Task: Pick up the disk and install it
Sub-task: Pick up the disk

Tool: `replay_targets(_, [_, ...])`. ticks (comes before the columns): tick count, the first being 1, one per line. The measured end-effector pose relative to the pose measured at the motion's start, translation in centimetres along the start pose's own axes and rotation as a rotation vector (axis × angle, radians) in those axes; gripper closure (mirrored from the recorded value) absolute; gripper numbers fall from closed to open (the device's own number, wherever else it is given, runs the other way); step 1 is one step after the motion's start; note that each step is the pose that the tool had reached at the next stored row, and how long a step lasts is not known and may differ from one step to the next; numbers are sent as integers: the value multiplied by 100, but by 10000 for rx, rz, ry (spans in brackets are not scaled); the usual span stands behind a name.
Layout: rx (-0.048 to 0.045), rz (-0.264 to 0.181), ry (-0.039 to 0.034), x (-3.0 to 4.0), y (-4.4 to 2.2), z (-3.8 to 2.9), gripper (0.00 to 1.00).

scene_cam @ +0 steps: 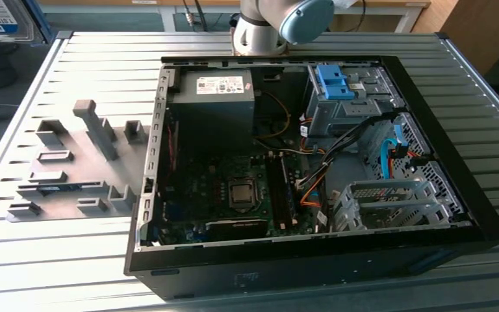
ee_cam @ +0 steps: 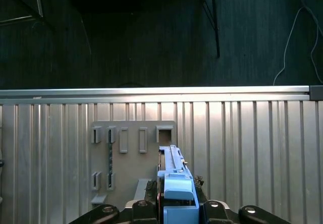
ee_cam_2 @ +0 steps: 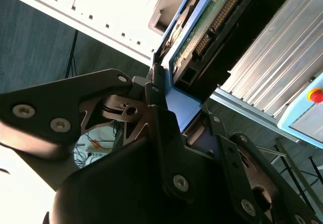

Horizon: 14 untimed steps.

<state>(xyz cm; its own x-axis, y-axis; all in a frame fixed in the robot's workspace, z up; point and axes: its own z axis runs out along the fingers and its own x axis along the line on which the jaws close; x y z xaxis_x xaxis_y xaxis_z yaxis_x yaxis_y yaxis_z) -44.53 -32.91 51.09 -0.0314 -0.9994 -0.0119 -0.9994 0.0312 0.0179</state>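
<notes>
One slatted aluminium table (scene_cam: 457, 65) carries everything. An open computer case (scene_cam: 319, 273) fills the exterior view from the middle out to 3 o'clock, and a grey fixture plate (scene_cam: 67, 169) of holders lies at 9 o'clock. Inside the case, a bare blue plastic bracket (scene_cam: 334, 81) sits at 1 o'clock.

The disk (ee_cam: 174, 181) is off the table, clamped in the gripper (ee_cam: 176, 209). The gripper's fingers (ee_cam_2: 159, 113) are drawn in narrow against the disk's blue rail frame from both sides. The disk hangs above the fixture plate, and its labelled face seems to show at 11 o'clock in the exterior view.

It stands on edge, its long axis running crosswise to the jaws. The second wrist view shows its green circuit-board side and connector end.

Its metal body suggests the disk is stiff and fairly heavy for its size, while the board and connector look fragile. The plastic rails may flex or slip, so a hold across the two long edges, clear of the board, suits it best.
</notes>
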Motion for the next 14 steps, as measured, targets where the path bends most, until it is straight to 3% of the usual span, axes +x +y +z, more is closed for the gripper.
replay_targets(6, [1, -1, 0, -1, -46, 0, 64])
replay_targets(14, [0, 0, 0, -7, -233, -4, 64])
